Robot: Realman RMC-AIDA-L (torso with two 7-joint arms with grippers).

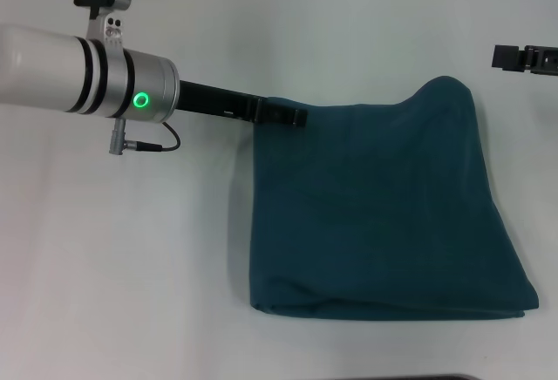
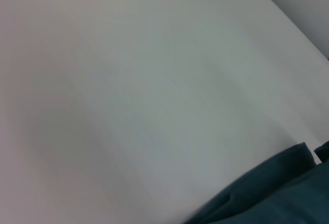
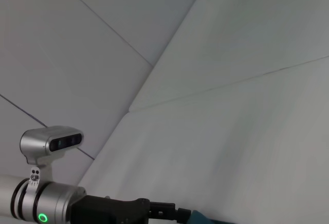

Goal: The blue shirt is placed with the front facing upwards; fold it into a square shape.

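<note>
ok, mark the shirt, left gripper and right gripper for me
shirt (image 1: 375, 214): head view, middle of the folded cloth.
left gripper (image 1: 292, 116): head view, black tip at the shirt's far left corner.
right gripper (image 1: 514, 57): head view, black end at the right edge, clear of the shirt.

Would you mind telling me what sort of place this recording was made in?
Probably a lab test bench: a plain white table ringed by white panels, bearing only the folded blue shirt, with the left end effector at its far left corner.
</note>
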